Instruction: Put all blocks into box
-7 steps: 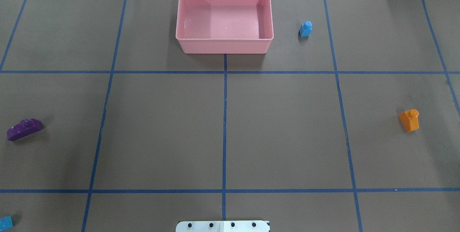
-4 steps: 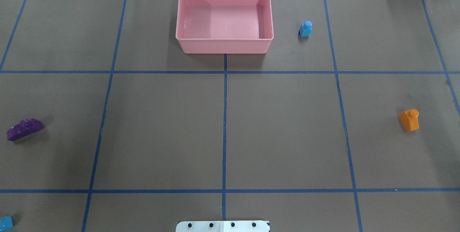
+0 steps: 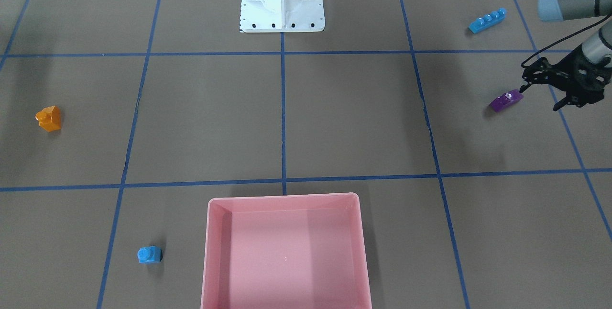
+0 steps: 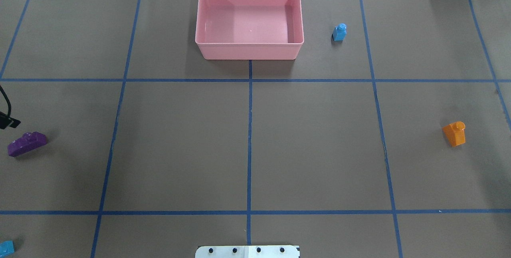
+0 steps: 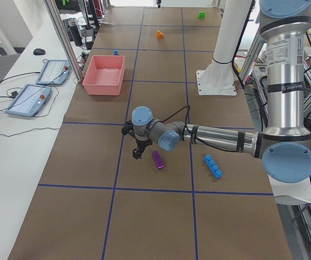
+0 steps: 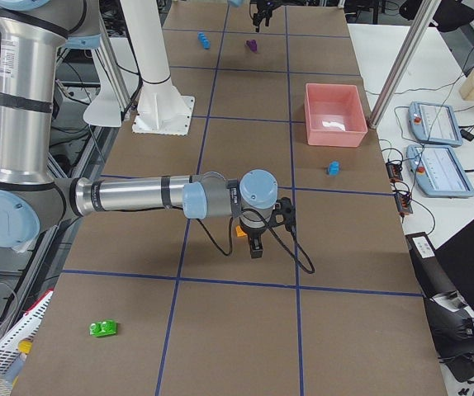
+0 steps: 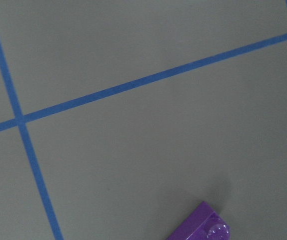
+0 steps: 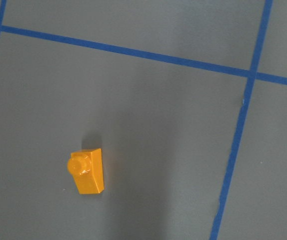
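Note:
My left gripper (image 3: 539, 98) is open and hovers just beside the purple sloped brick (image 3: 505, 101), which lies on the table's left side (image 4: 27, 143). The left wrist view shows only that brick's end (image 7: 201, 227). The long blue brick (image 3: 487, 20) lies nearer the base. The orange sloped brick (image 4: 454, 133) stands at the right, under the right wrist camera (image 8: 86, 171). My right gripper (image 6: 255, 247) hangs over it, open. The tiny blue brick (image 4: 339, 32) stands right of the empty pink box (image 4: 249, 52). The green brick (image 6: 103, 328) lies far right.
The white robot base (image 3: 282, 7) stands at the table's near edge in the middle. Blue tape lines divide the brown table cover into squares. Two tablets (image 5: 31, 100) lie on a side table beyond the box.
A black part of my left gripper has come into the overhead view at its left edge, just above the purple brick. The bricks and the box have not moved.

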Motion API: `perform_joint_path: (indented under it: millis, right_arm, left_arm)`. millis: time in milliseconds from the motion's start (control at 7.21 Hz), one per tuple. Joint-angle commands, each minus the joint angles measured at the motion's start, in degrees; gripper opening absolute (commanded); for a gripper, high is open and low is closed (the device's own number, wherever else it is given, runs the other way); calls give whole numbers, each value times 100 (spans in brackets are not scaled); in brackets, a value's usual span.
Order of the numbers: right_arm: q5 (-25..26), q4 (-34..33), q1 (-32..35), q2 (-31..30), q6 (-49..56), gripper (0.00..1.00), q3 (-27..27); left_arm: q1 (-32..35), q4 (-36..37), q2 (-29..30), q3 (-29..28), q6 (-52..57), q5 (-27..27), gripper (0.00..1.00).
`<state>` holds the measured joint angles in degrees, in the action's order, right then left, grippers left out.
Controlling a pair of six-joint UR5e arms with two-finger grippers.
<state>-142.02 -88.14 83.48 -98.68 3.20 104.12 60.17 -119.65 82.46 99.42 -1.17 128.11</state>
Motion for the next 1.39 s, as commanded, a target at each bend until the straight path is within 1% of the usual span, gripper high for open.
perform_joint_path:
  millis: [0, 555, 694, 833, 971, 1110, 1249]
  right_arm:
    - [-10, 358, -305, 15, -21, 100, -15]
    - [25, 359, -454, 41, -21, 100, -41]
    - [25, 359, -525, 41, -30, 100, -50]
    - [34, 359, -638, 59, -39, 100, -59]
    - [34, 359, -700, 102, -56, 100, -120]
    - [25, 359, -788, 129, -161, 100, -155]
    - [43, 368, -911, 147, -205, 100, -190]
  left_arm:
    - [-524, -296, -116, -72, 579, -506, 99]
    - [-963, -287, -134, -282, 565, -612, 98]
    - [-990, -252, -125, -309, 582, -612, 79]
    - [-1007, -234, -108, -327, 591, -621, 21]
    - [-999, -234, -90, -362, 582, -612, 0]
    - [-973, -234, -64, -241, 521, -560, 0]
    - [-964, -78, 93, 39, 164, -542, 0]
